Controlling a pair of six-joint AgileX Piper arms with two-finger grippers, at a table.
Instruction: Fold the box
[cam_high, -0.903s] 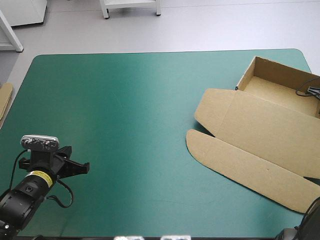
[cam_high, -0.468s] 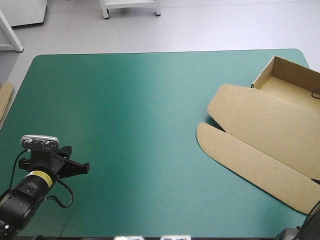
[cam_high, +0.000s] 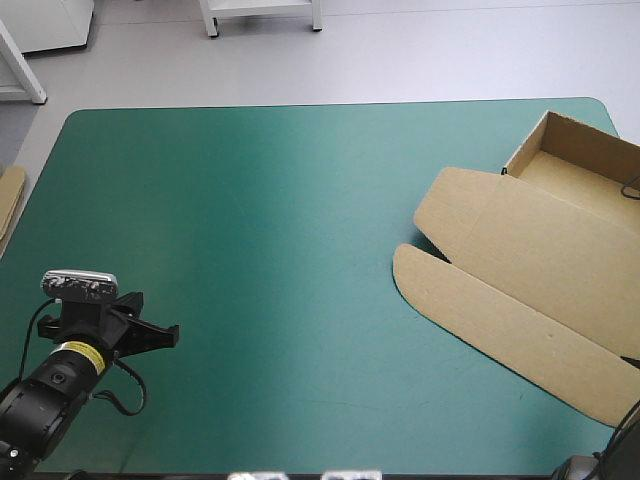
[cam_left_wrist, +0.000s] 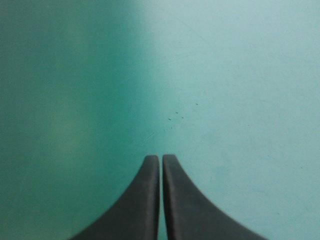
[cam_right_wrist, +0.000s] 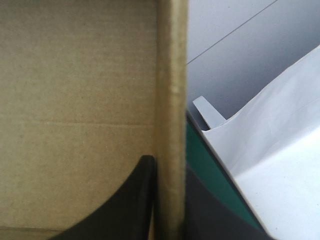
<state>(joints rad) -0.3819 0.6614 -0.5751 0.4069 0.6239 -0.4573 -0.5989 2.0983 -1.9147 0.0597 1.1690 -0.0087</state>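
left gripper (cam_left_wrist: 161, 158) near the near-left corner, jaws closed on nothing, over bare cover (cam_high: 250, 220). box (cam_high: 520, 270) on the table's right side: lid flat toward the near edge, open tray at the far-right corner. right gripper (cam_right_wrist: 169, 162) opening around a tray wall, one finger inside, one outside. spare board (cam_high: 8, 205) at the left edge

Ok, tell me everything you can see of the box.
The box is plain brown corrugated board, part-folded: an open tray with raised walls near the table's far right corner, its lid lying flat on the teal-green cover, and a rounded flap flat along the lid's near side. Its right end runs out of the high view. The right gripper is opening around one tray wall, one black finger inside, one outside.
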